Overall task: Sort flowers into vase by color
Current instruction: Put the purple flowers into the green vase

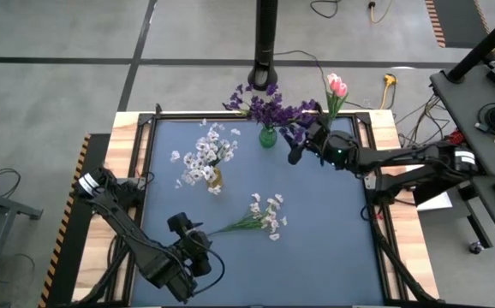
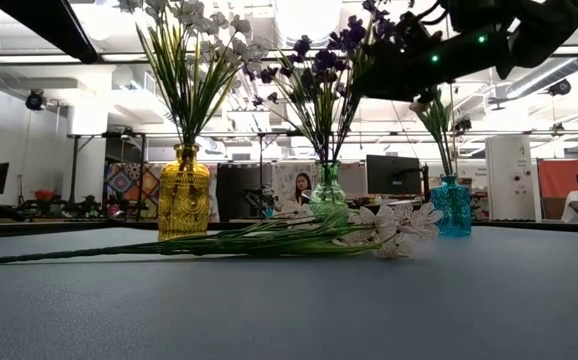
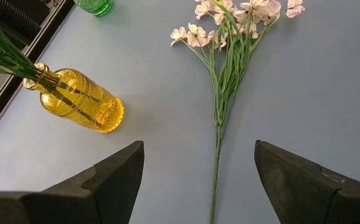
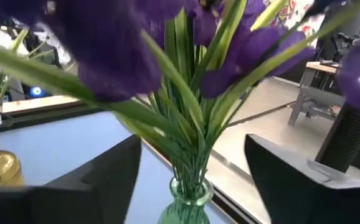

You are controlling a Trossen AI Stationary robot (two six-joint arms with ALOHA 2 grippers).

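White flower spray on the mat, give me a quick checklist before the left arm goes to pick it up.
1. White spray lying flat, free of the vases: ok.
2. Left gripper open, by the stem's end: ok.
3. Stem centred between its fingers: ok.
4. Yellow vase upright: ok.
5. Right gripper clear of the route, up by the green vase: ok.

A robotics lab in a big open workshop hall. Two arms (image 1: pixel 136 239) are bolted to a blue-topped counter (image 1: pixel 333 248) on a bare concrete floor (image 1: pixel 50 85) strewn with cables (image 1: pixel 402 107). Behind it are monitors (image 2: pixel 393 174), ceiling lights (image 2: pixel 119 60) and a seated person (image 2: pixel 301 187).
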